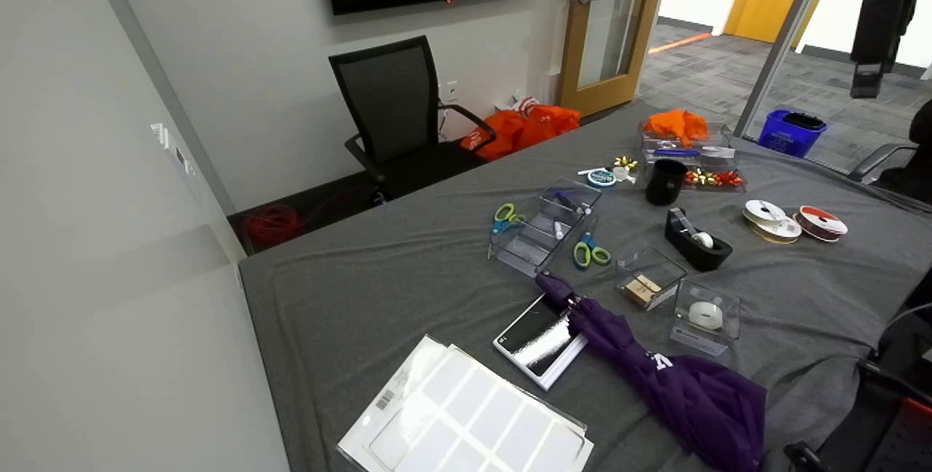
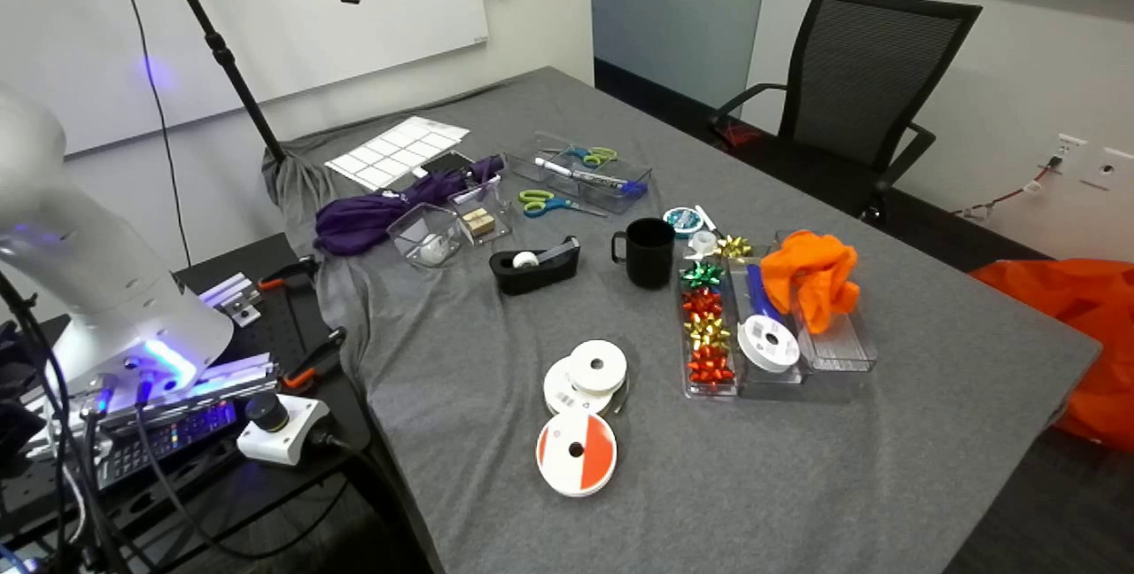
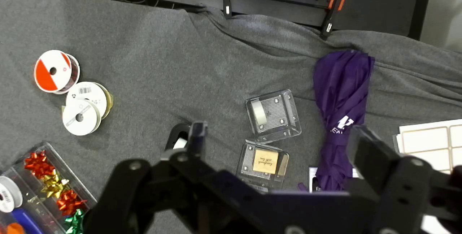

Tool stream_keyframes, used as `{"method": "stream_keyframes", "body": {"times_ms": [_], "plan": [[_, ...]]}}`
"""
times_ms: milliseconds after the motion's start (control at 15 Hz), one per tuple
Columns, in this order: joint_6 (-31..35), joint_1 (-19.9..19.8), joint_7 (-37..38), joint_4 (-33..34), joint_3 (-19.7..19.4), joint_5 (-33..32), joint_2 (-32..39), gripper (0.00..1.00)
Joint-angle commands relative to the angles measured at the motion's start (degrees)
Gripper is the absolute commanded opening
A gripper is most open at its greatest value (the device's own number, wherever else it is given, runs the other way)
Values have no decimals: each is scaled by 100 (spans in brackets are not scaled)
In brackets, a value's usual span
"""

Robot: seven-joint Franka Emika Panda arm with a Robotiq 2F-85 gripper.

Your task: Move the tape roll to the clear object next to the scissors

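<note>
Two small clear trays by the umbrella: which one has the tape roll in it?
The tray nearer the robot's base, farther from the scissors; the white tape roll sits inside it. The other tray holds a tan block.

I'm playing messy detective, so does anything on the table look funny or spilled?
Two things look odd: the purple umbrella lies slantwise over part of the black-topped box, as if dropped there, and the orange cloth sits crumpled on a clear tray, not folded. I see nothing spilled.
</note>
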Motion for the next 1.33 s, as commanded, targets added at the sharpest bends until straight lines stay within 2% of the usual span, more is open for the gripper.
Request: {"method": "stream_keyframes", "body": {"times_ms": [0,333,667,1267], "plan": [[133,12,-88,-105,-30,30,-26,100],[1455,18,-519,-836,-202,359,-29,100],[2607,25,-1368,-1679,-438,879,33,100],[4515,39,-2821,-3313,-594,687,-37,100]]}}
